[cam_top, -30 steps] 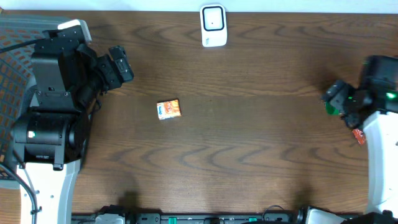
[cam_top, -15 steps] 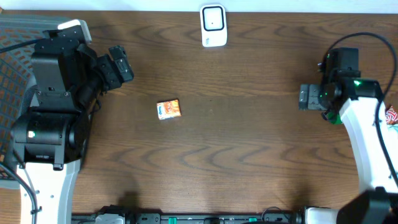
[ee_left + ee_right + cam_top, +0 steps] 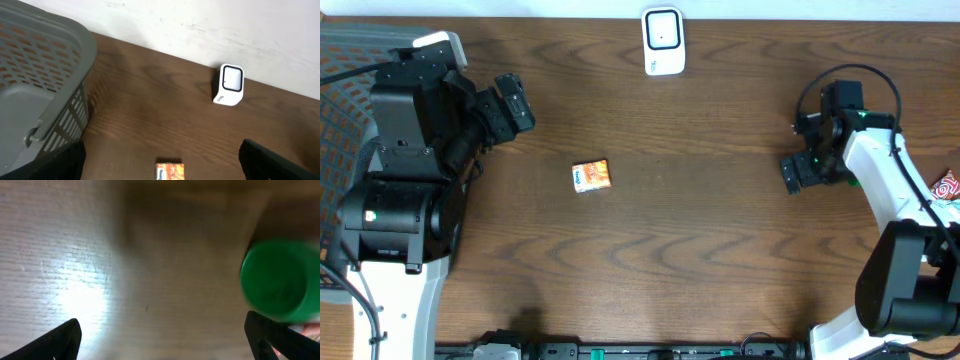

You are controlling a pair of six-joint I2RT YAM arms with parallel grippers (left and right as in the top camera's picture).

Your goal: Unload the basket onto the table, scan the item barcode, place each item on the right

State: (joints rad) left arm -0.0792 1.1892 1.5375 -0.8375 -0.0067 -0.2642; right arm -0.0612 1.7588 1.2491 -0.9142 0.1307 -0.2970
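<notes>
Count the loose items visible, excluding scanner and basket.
3: small orange carton mid-table; green round container beside the right arm; red-and-white wrapper at the right edge. More may be hidden under that arm.

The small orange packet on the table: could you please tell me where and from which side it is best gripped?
The orange packet lies flat on the table, slightly turned, with bare wood all round. So I would come straight down from above and pinch across its two longer edges. A sideways approach would likely find little to hold.
</notes>
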